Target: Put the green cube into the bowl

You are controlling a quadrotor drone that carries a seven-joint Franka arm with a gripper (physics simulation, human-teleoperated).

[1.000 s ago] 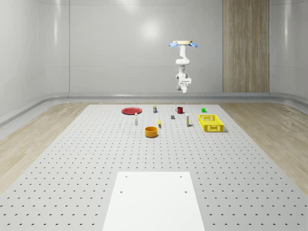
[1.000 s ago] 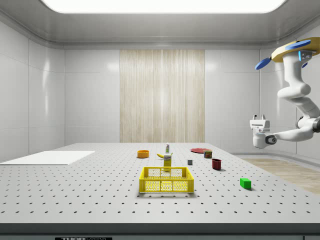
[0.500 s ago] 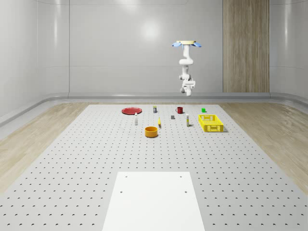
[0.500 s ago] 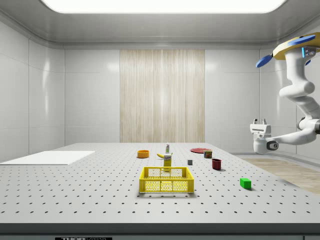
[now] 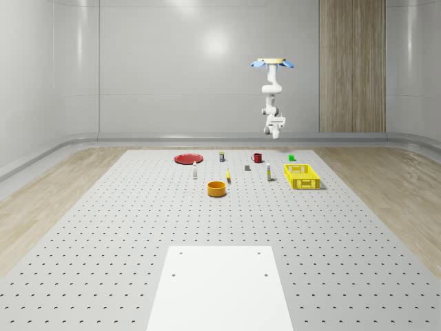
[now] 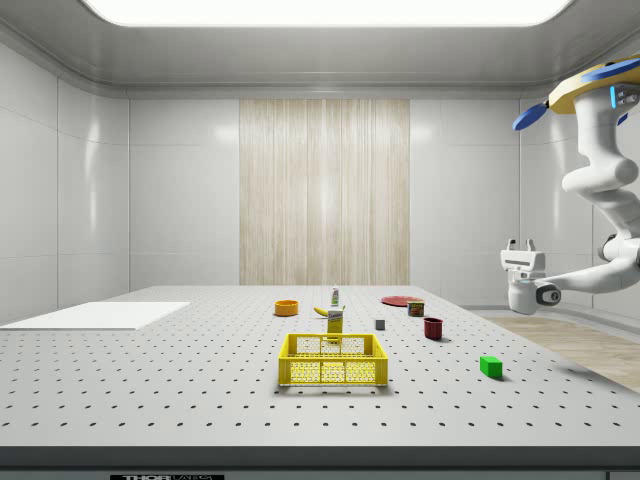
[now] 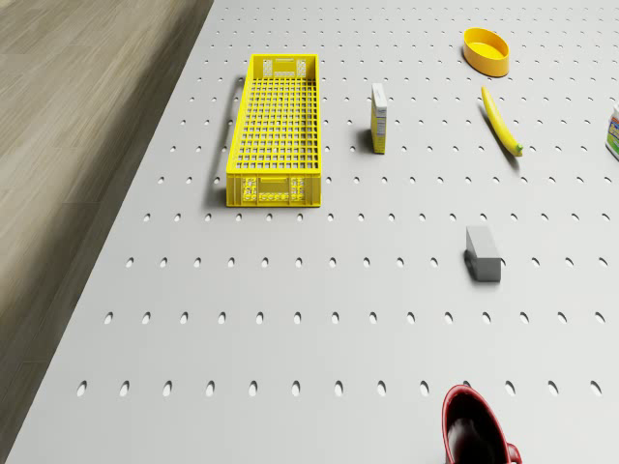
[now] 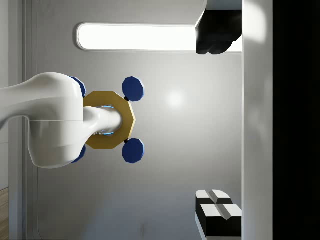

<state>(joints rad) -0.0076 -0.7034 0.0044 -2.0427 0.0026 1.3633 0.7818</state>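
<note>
While your gripper [image 6: 519, 246] points up with its fingers [image 8: 218, 37] wide apart and holding nothing, the drone [image 5: 272, 63] hovers high past the table's far edge, well apart from the green cube [image 6: 490, 366] and the bowl [image 5: 217, 188]

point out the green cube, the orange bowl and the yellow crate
green cube [image 6: 490, 366], side view, on its front face
orange bowl [image 5: 217, 188], whole-scene view, on its outer wall
yellow crate [image 7: 276, 129], drone view, on its mesh floor
</note>
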